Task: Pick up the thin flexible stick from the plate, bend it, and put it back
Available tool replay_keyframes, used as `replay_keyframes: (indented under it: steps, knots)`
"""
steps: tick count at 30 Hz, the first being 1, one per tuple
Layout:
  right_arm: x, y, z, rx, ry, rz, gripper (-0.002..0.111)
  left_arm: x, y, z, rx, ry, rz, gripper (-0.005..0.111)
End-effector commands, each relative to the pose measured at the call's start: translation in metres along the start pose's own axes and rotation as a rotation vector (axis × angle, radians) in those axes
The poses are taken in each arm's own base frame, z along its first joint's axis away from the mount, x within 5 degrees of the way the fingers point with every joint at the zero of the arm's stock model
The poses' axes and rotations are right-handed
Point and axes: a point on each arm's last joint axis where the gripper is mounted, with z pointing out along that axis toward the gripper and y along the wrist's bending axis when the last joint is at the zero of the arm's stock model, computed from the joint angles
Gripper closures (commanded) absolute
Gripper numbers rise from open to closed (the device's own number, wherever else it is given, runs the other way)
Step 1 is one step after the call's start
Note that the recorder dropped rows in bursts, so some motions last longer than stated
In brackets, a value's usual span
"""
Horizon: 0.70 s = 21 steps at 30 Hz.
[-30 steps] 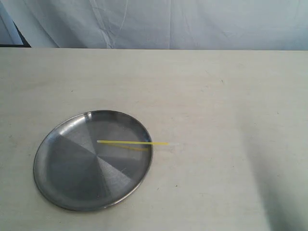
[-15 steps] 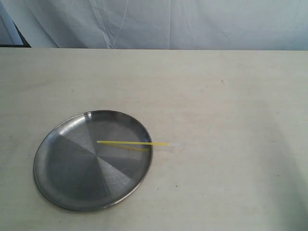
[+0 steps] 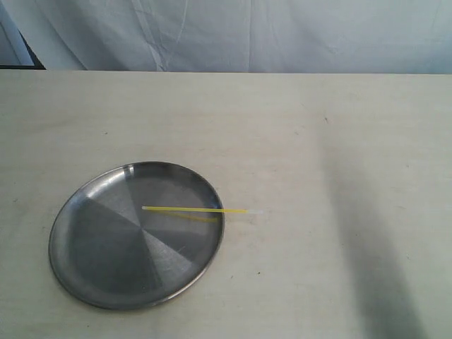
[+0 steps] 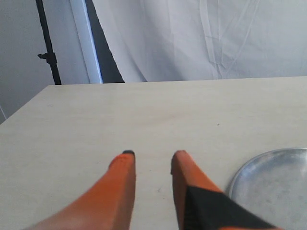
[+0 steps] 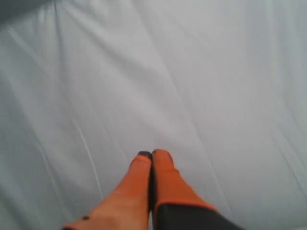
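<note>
A round silver-grey plate [image 3: 99, 261] lies on the table at the lower left of the exterior view. The thin yellow stick [image 3: 194, 210] rests across its right rim, and its pale tip hangs out past the rim over the table. Neither arm shows in the exterior view. In the left wrist view my left gripper [image 4: 152, 153] is open over bare table, with part of the plate [image 4: 273, 184] off to one side. In the right wrist view my right gripper [image 5: 151, 154] is shut with nothing in it, facing only white cloth.
A pale beige table [image 3: 318, 155] fills the exterior view, with a white cloth backdrop [image 3: 247, 35] behind its far edge. A dark shadow band [image 3: 367, 268] lies across the table's right side. A black stand pole [image 4: 48, 43] rises beyond the table in the left wrist view.
The plate and stick have not moved. The shadow on the table's right side has grown darker and shifted leftward.
</note>
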Motion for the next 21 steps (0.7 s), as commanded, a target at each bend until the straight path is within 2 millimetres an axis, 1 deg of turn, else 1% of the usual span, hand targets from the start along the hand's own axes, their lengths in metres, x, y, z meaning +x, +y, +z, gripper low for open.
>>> replay_keyframes:
  steps: [1, 2, 3, 4, 5, 7, 8, 9, 10, 11, 13, 16, 19, 21]
  knots:
    - [0.031, 0.016, 0.095, 0.016, 0.684, -0.335, 0.109, 0.001, 0.000, 0.000, -0.006, 0.000, 0.004, 0.079]
    - [0.042, 0.025, 0.111, -0.037, 0.804, -0.423, 0.109, 0.001, 0.000, 0.000, -0.006, 0.000, 0.004, 0.079]
    - [0.057, 0.037, 0.129, -0.113, 0.944, -0.507, 0.109, 0.001, 0.000, 0.000, -0.006, 0.000, 0.004, 0.079]
    - [0.074, 0.050, 0.144, -0.192, 1.068, -0.568, 0.109, 0.001, 0.000, 0.000, -0.006, 0.000, 0.004, 0.079]
    - [0.096, 0.060, 0.156, -0.245, 1.178, -0.599, 0.109, 0.001, 0.000, 0.000, -0.006, 0.000, 0.004, 0.079]
    - [0.137, 0.086, 0.174, -0.337, 1.374, -0.645, 0.109, 0.001, 0.000, 0.000, -0.006, 0.000, 0.004, 0.079]
    - [0.151, 0.097, 0.180, -0.364, 1.435, -0.666, 0.109, 0.001, 0.000, 0.000, -0.006, 0.000, 0.004, 0.079]
    - [0.172, 0.108, 0.184, -0.393, 1.518, -0.689, 0.109, 0.001, 0.000, 0.000, -0.006, 0.000, 0.004, 0.079]
    - [0.192, 0.117, 0.185, -0.417, 1.595, -0.714, 0.109, 0.001, 0.000, 0.000, -0.006, 0.000, 0.004, 0.079]
    - [0.208, 0.124, 0.184, -0.435, 1.656, -0.736, 0.109, 0.001, 0.000, 0.000, -0.006, 0.000, 0.004, 0.079]
    - [0.244, 0.141, 0.178, -0.476, 1.749, -0.833, 0.109, 0.001, 0.000, 0.000, -0.006, 0.000, 0.004, 0.079]
    - [0.283, 0.156, 0.165, -0.507, 1.790, -1.026, 0.109, 0.001, 0.000, 0.000, -0.006, 0.000, 0.004, 0.079]
    - [0.308, 0.167, 0.150, -0.540, 1.794, -1.188, 0.109, 0.001, 0.000, 0.000, -0.006, 0.000, 0.004, 0.079]
    - [0.316, 0.177, 0.141, -0.575, 1.772, -1.229, 0.109, 0.001, 0.000, 0.000, -0.006, 0.000, 0.004, 0.079]
